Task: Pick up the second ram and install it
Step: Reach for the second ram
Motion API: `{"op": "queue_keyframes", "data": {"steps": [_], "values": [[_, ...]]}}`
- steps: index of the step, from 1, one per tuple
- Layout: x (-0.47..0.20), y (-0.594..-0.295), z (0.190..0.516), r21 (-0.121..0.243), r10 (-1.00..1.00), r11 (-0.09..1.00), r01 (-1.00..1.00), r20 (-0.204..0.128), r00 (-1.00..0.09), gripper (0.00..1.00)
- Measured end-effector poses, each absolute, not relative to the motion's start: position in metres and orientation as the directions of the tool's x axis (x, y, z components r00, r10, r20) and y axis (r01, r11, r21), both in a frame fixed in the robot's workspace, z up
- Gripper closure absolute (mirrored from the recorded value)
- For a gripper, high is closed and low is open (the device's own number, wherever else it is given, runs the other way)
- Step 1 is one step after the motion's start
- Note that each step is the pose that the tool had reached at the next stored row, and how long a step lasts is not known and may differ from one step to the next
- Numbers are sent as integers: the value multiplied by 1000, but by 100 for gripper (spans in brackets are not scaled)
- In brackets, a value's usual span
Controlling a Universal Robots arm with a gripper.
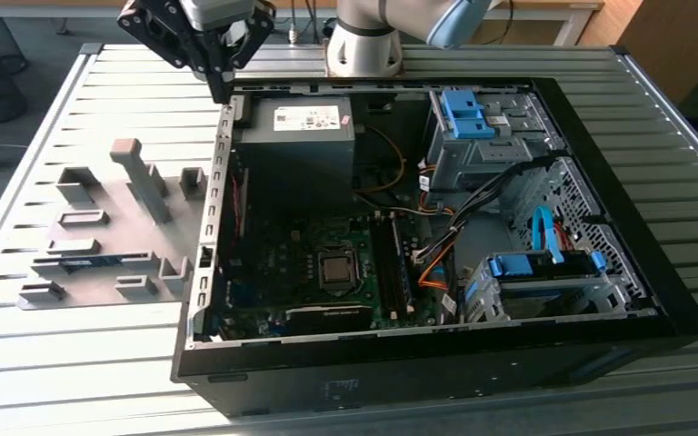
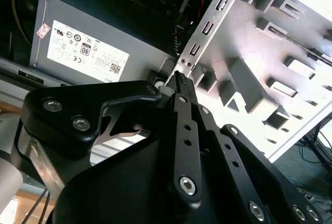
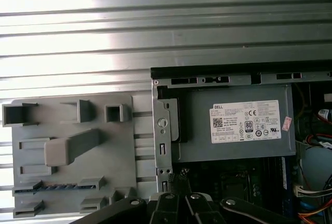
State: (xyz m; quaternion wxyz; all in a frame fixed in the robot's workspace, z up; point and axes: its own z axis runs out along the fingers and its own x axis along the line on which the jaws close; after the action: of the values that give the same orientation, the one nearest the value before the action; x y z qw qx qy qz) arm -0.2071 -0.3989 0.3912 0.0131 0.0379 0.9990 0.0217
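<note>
Second ram (image 1: 87, 263) stands on its long edge in a slot of the grey holder plate (image 1: 104, 195), in the plate's near part, on the counter (image 1: 70, 363) toward the exterior view's left of the open computer case (image 1: 446, 363). In the first wrist view the blue stick (image 3: 57, 187) sits between two grey blocks of that plate, untouched.

The gripper (image 1: 222, 94) hangs well apart from the second ram, above the far left corner of the case, where the perforated side wall (image 1: 215, 200) meets the back edge. It points straight down, its black linkages spread wide at the top and narrowing to a single tip. In the second wrist view the fingers (image 2: 182, 105) lie pressed together with nothing between them, their tip just over the wall's edge beside the power supply (image 2: 78, 32).

The arm's pale base (image 1: 367, 45) stands at the far edge of the counter, behind the case, and a blue-capped joint (image 1: 458, 20) shows beside it; the wrist reaches from there toward the exterior view's left.

Inside the case, the motherboard (image 1: 313, 272) lies near of the power supply, with blue drive brackets (image 1: 464, 113) on the right.
</note>
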Motion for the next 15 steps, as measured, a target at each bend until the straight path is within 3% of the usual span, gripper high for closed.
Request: {"op": "queue_keyframes", "data": {"steps": [15], "values": [[-220,-399,391,44,76,996,75,-24,-997,89]]}}
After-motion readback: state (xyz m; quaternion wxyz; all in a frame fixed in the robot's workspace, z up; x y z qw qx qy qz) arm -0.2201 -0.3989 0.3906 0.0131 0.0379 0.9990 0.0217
